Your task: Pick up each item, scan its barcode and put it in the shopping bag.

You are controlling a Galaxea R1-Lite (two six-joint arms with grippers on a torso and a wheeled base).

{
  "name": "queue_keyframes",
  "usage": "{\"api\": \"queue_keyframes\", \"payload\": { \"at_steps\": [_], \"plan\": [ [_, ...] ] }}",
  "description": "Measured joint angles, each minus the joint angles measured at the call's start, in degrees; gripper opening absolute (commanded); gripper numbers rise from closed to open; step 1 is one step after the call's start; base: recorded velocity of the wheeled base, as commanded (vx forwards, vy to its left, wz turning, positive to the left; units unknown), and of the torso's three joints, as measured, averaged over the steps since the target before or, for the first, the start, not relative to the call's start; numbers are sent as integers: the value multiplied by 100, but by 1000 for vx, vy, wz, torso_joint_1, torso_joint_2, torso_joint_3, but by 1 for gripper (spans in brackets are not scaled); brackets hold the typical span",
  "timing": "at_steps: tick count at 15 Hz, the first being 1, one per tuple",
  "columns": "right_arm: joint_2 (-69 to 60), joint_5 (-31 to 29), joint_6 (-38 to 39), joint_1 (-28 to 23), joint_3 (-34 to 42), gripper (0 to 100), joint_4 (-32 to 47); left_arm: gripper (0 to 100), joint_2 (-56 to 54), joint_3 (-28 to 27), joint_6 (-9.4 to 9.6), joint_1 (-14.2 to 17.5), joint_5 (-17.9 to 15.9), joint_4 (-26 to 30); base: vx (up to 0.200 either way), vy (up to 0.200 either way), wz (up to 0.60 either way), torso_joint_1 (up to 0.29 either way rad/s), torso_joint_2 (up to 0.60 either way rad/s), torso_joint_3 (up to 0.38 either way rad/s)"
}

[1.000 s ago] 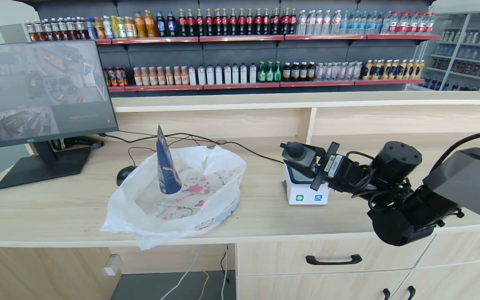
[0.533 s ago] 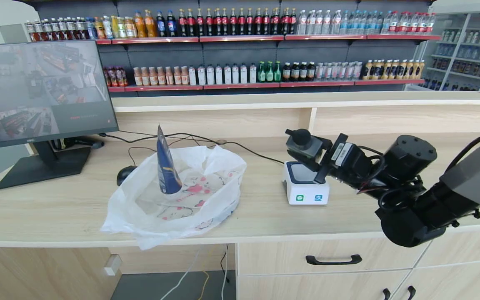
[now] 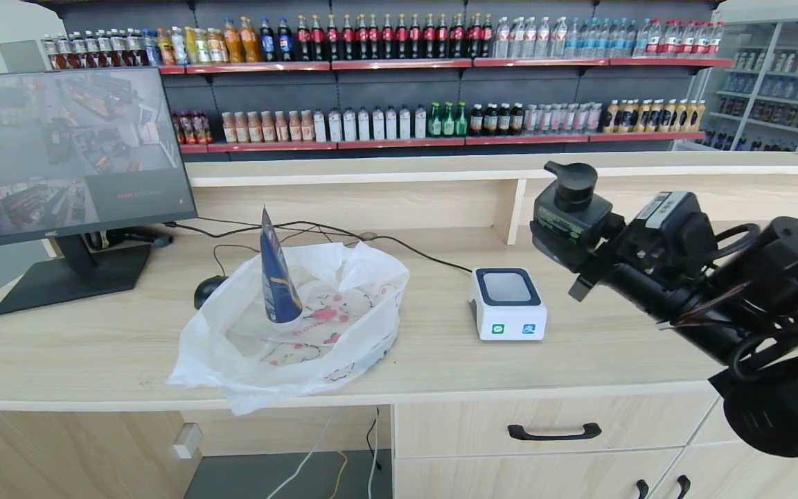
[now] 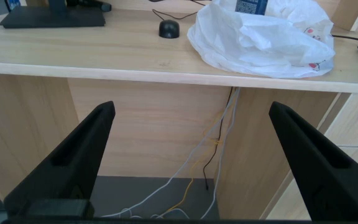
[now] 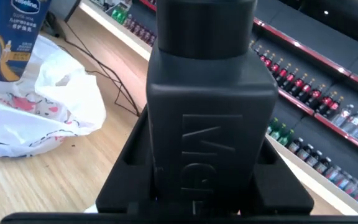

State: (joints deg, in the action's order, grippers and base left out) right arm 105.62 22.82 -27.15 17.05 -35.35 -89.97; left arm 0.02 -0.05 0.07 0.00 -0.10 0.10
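**Right gripper** (image 3: 579, 242): clenched on a dark grey square-shouldered plastic bottle with a black cap (image 3: 565, 211), held upright in the air, above and to the right of the white box-shaped barcode scanner (image 3: 508, 305). If unscanned, the bottle's label should be turned to the scanner's dark window. For bagging, the bottle is best lowered clear of the blue tube (image 3: 276, 277), lest it topple.

**Left gripper** (image 4: 190, 106): fingers spread, nothing held, low before the light wooden counter (image 3: 94, 346).

**White plastic shopping bag** (image 3: 350, 326): on the counter, left of the scanner; the tube stands inside.
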Motion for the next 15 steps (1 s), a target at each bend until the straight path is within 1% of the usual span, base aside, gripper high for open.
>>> {"api": "queue_keyframes", "payload": {
  "at_steps": [3,5,7,8,10,11,15],
  "plan": [
    [-755,-638,427,100,840,0,0,100,0,0,2,0,0,0,0,0,0,0,0,0],
    [-1209,-1158,1075,135,1340,0,6,100,0,0,2,0,0,0,0,0,0,0,0,0],
    [-1524,-1623,1888,152,1579,0,2,100,0,2,2,0,2,0,0,0,0,0,0,0],
    [-1624,-1714,2176,157,1636,0,0,100,0,2,2,0,0,0,0,0,0,0,0,0],
    [-1736,-1741,2480,155,1810,0,0,100,0,2,9,0,0,0,0,0,0,0,0,0],
    [-1766,-1763,2530,152,1918,0,6,100,0,2,9,0,0,0,0,0,0,0,0,0],
    [-1866,-2220,2790,140,2053,0,5,100,0,0,6,0,0,0,0,0,0,0,0,0]
  ]
}}
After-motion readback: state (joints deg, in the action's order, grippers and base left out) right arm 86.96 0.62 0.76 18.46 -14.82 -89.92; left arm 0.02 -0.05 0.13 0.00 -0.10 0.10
